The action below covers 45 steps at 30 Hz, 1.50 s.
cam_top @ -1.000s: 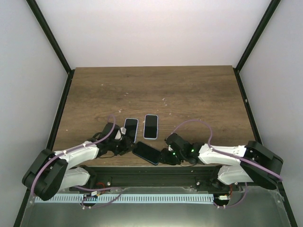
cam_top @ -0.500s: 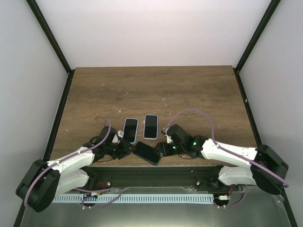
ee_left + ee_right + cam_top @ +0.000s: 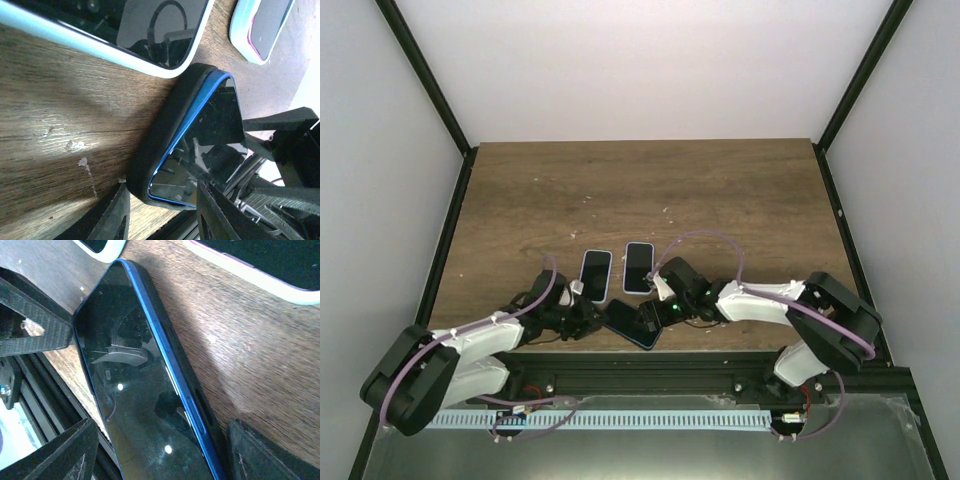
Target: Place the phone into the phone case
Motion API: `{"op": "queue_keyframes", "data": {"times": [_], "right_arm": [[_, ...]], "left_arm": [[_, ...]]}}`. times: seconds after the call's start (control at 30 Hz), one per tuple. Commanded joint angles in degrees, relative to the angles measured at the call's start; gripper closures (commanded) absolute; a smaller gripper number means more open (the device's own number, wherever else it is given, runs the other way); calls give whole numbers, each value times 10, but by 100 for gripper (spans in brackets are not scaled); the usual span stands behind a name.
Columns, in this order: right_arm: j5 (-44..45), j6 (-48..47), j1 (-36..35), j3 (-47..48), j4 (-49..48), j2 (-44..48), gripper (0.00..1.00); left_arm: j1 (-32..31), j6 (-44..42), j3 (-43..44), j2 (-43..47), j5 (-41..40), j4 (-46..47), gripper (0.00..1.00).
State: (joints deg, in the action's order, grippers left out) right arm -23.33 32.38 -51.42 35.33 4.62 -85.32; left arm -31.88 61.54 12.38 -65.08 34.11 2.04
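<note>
A blue phone (image 3: pixel 628 322) lies slantwise near the table's front edge, seated in a black phone case (image 3: pixel 162 135) whose rim shows below the blue side. My left gripper (image 3: pixel 586 318) is at its left end. In the left wrist view the phone's near corner (image 3: pixel 200 150) sits between the part-open fingers of the left gripper (image 3: pixel 162 212), with wood showing between it and the left finger. My right gripper (image 3: pixel 655 312) stands open over the phone's right end. In the right wrist view the phone (image 3: pixel 140 390) lies between the right gripper's (image 3: pixel 160 455) wide-apart fingers, with bare wood beside the right one.
Two more phones in light cases (image 3: pixel 595 272) (image 3: pixel 638 267) lie side by side just behind the blue phone. They also show at the top of the left wrist view (image 3: pixel 125 35) (image 3: pixel 262 25). The black front rail (image 3: pixel 650 362) runs right below the phone.
The right gripper has opened wide and slid left, further along the phone. The left gripper has shifted slightly at the phone's left end. The phone has stayed in place.
</note>
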Motion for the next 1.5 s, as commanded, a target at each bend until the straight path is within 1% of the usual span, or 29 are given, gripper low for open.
{"op": "queue_keyframes", "data": {"times": [0.0, 0.1, 0.17, 0.27, 0.33, 0.4, 0.5, 0.63, 0.8, 0.97, 1.13, 1.23, 1.3, 1.33, 1.4, 1.47], "right_arm": [[-82, 27, -2, -20, -60, -9, 29], [-127, 73, -3, -51, -108, 9, 33], [-146, 112, -2, -69, -143, 20, 38], [-155, 160, -3, -94, -191, 33, 43], [-139, 181, -3, -104, -199, 42, 43], [-106, 187, -3, -105, -176, 46, 38], [-71, 185, -4, -102, -144, 45, 37], [-62, 185, -12, -98, -143, 28, 36], [-57, 169, -25, -74, -152, -18, 34], [-103, 187, -26, -74, -225, -54, 34], [-140, 217, -26, -77, -304, -65, 34], [-172, 262, -26, -83, -394, -78, 35], [-193, 287, -26, -89, -445, -91, 35], [-198, 299, -26, -94, -464, -95, 36], [-204, 315, -26, -106, -495, -95, 36], [-198, 317, -26, -113, -500, -90, 37]], "left_arm": [[-2, -1, -4, -12, 0, 22, 63], [-2, -16, 17, -22, -6, 14, 67], [-1, -30, 42, -32, -14, -3, 69], [-1, -43, 65, -47, -9, -9, 69], [-1, -49, 75, -53, -8, -21, 68], [-1, -53, 75, -50, -13, -46, 62], [-2, -51, 56, -30, -11, -61, 60], [-2, -27, 17, 4, 24, -39, 58], [-3, -10, -1, 19, 35, -21, 57], [-4, 1, -17, -3, 38, 9, 57], [-4, 9, -34, -30, 42, 52, 64], [-3, 7, -33, -36, 46, 54, 67], [-3, 2, -34, -29, 51, 53, 77], [-4, 0, -35, -22, 54, 51, 79], [-4, -4, -35, -2, 51, 34, 79], [-4, -13, -29, 17, 44, 5, 75]]}}
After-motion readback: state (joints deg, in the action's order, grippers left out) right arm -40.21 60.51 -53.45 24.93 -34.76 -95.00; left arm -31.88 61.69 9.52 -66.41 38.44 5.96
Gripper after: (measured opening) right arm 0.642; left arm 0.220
